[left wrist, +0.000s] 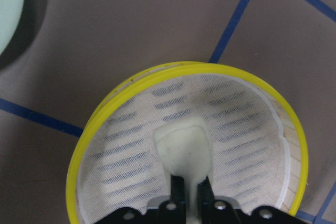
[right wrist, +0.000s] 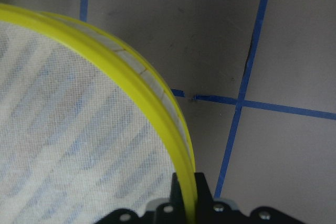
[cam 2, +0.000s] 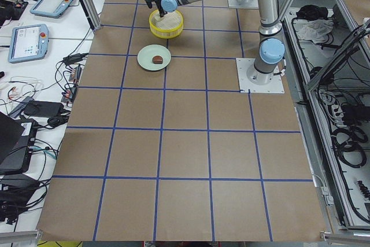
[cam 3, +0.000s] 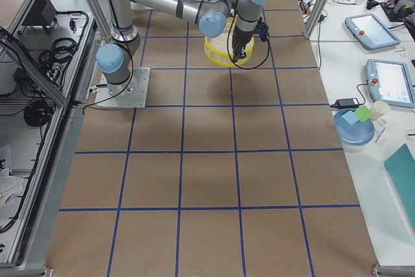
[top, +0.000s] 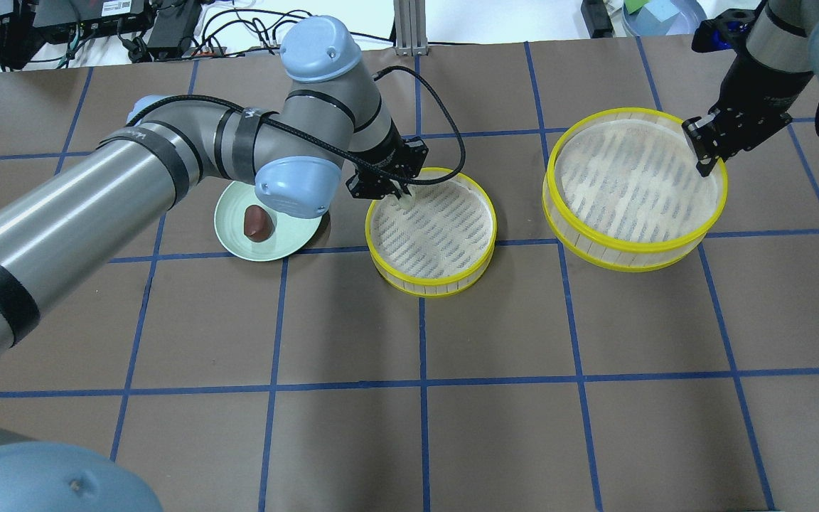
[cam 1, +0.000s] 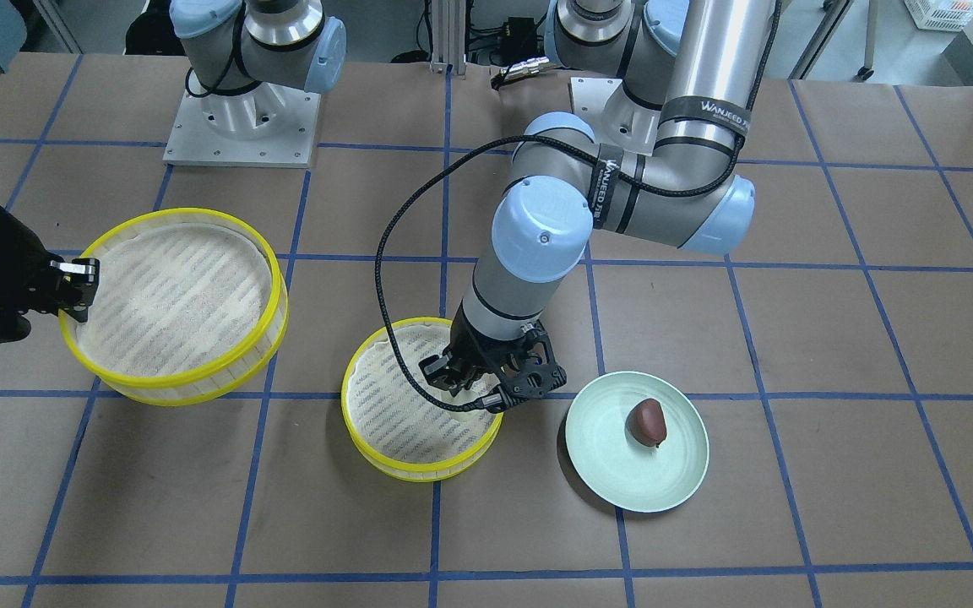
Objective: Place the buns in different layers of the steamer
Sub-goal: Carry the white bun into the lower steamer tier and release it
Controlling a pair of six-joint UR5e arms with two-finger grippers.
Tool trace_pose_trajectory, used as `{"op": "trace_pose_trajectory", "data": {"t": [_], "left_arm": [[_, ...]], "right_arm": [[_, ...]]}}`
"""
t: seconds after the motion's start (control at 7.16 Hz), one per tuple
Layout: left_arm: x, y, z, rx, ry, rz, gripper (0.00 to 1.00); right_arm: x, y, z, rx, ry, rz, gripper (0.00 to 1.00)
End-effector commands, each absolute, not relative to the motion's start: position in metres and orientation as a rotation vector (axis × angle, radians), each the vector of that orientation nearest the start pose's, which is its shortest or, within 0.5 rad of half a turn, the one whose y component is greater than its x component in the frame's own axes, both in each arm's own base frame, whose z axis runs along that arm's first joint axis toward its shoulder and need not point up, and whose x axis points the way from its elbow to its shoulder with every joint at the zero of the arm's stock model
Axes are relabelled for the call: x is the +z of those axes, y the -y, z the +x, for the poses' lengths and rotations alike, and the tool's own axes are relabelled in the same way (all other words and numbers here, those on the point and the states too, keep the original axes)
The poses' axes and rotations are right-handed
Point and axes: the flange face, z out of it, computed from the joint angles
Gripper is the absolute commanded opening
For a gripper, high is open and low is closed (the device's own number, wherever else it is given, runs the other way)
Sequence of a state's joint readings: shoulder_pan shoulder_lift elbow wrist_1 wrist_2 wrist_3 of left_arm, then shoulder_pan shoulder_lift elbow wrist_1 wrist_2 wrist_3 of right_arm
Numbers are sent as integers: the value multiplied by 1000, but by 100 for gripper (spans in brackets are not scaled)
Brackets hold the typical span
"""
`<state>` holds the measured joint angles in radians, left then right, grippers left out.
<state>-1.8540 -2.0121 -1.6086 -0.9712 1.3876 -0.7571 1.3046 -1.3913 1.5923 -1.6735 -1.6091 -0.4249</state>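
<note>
Brown-papered table [top: 452, 427], blue tape grid. The left gripper [left wrist: 191, 184] is closed narrowly on the white bun [left wrist: 184, 148], long axis pointing away from the wrist, low over the near steamer tray [top: 431, 286] by its plate-side rim, with open mesh ahead. The right gripper [right wrist: 188, 195] pinches the second tray [top: 630, 259] by its rim, well apart. The brown bun [top: 257, 222] lies on the plate [top: 235, 249].

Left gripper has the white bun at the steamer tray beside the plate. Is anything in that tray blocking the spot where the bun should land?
Nothing visible does. The left gripper is shut on the white bun inside the yellow rim of the steamer tray, and the tray's mesh floor is bare all around the bun.
</note>
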Motion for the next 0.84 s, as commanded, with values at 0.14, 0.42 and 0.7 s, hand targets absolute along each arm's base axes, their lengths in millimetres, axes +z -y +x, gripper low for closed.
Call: {"op": "trace_pose_trajectory", "data": {"t": [0.14, 0.42, 0.7], "left_arm": [[277, 552, -346, 80, -3288, -719, 100], [296, 554, -345, 76, -3332, -703, 100], [334, 568, -299, -138, -3255, -639, 100]], "right_arm": [[392, 564, -19, 170, -3124, -252, 0], [391, 563, -18, 172, -3121, -240, 0], [390, 566, 2, 165, -3134, -59, 0]]}}
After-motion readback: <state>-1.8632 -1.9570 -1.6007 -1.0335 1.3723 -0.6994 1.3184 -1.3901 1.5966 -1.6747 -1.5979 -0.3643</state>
